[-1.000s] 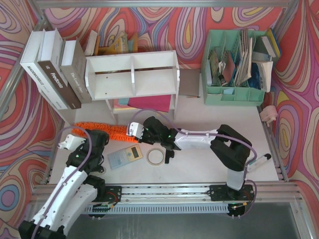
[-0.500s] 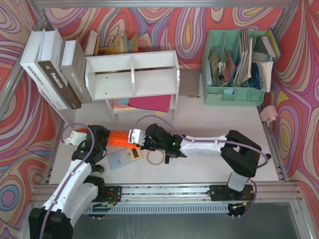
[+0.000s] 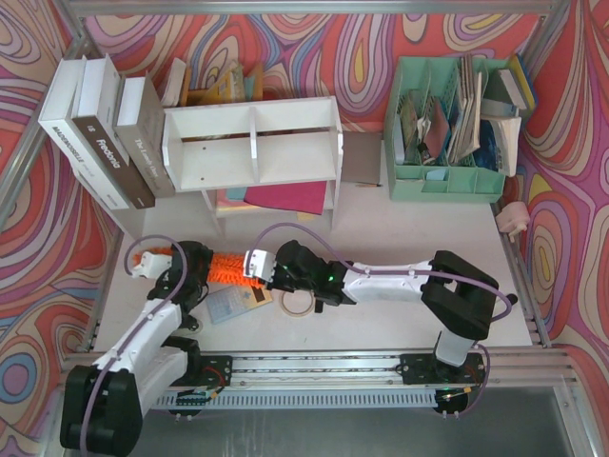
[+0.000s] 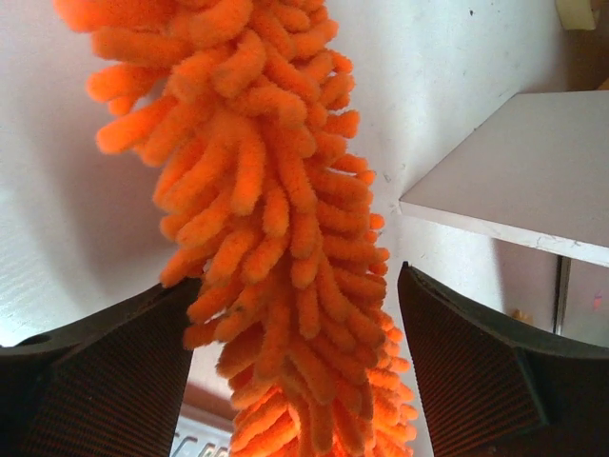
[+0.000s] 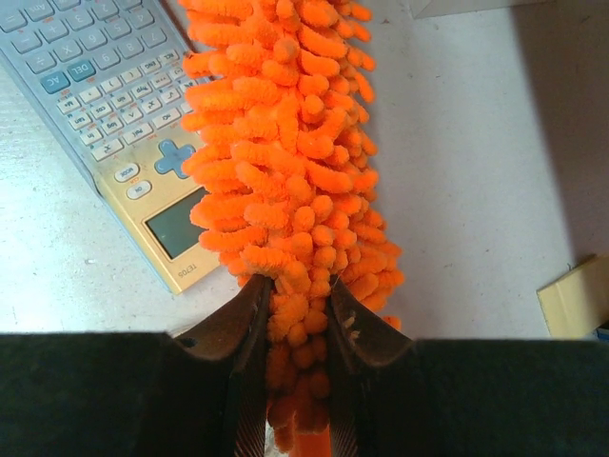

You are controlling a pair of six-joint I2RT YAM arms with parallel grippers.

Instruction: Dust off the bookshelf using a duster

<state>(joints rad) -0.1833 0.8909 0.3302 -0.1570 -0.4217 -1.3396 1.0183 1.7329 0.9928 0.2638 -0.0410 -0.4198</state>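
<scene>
Hiding much of the duster (image 3: 226, 266) from above, the right gripper (image 5: 295, 286) pinches its fluff; the left gripper (image 4: 295, 278) straddles it, jaws spread.

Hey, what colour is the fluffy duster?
The duster is bright orange all over; the right wrist view shows it best.

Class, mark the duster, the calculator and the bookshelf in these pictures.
duster (image 5: 285, 143): right wrist view, middle of its fluffy orange head.
calculator (image 5: 95, 76): right wrist view, on its keypad.
bookshelf (image 3: 295, 119): top external view, white board right of the divider.
</scene>
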